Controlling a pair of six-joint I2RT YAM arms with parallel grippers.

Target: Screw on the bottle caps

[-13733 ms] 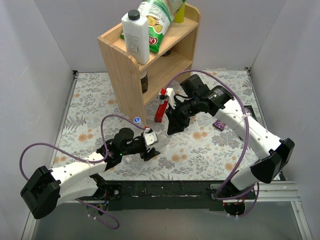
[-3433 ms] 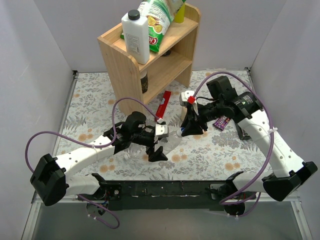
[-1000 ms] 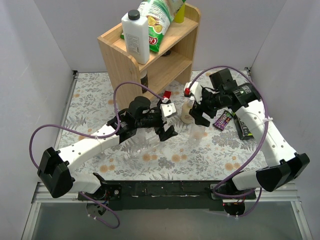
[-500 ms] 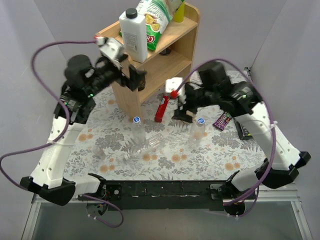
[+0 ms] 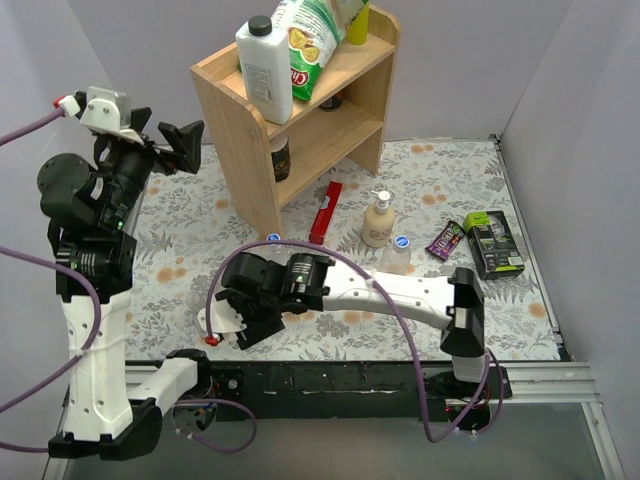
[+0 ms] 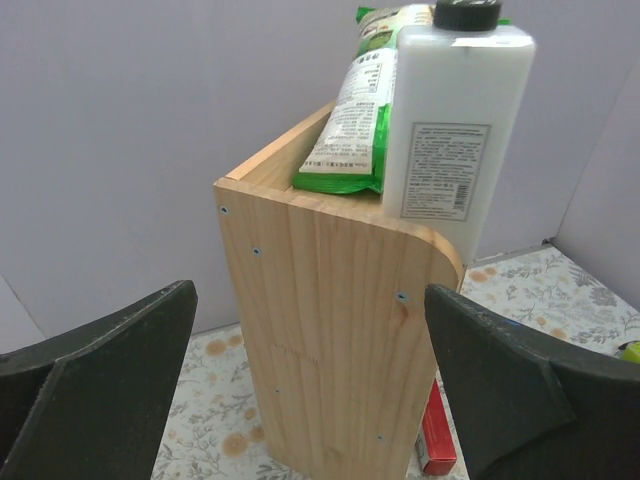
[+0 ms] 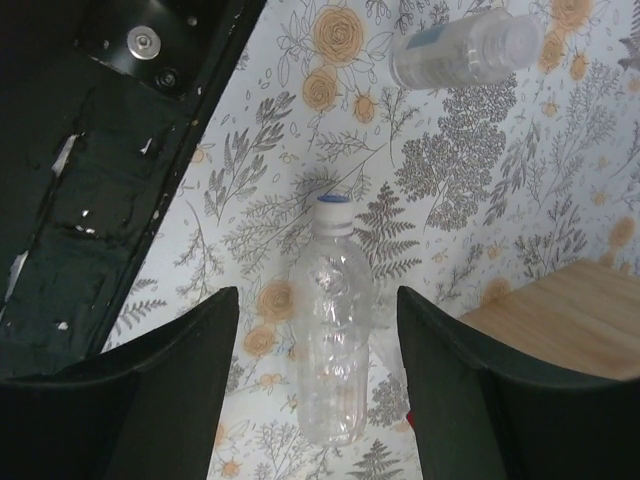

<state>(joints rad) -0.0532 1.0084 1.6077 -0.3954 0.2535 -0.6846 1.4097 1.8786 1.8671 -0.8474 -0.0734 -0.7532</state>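
A clear bottle with a blue cap lies on the flowered mat, cap end toward the black rail. My right gripper is open above it, a finger on each side and a gap to both. In the top view that gripper reaches low to the near left. A second bottle lies further off. Another bottle stands capped by the soap bottle, and a blue cap shows at the shelf's foot. My left gripper is raised high on the left, open and empty, facing the shelf.
The wooden shelf carries a white jug and a green snack bag. On the mat lie a red packet, a beige soap bottle, a purple wrapper and a green box. The black base rail runs close by.
My right arm has swept from the soap bottle across to the near left and come down over a lying bottle, its fingers wider apart. The left arm has lifted higher and drawn back from the shelf.
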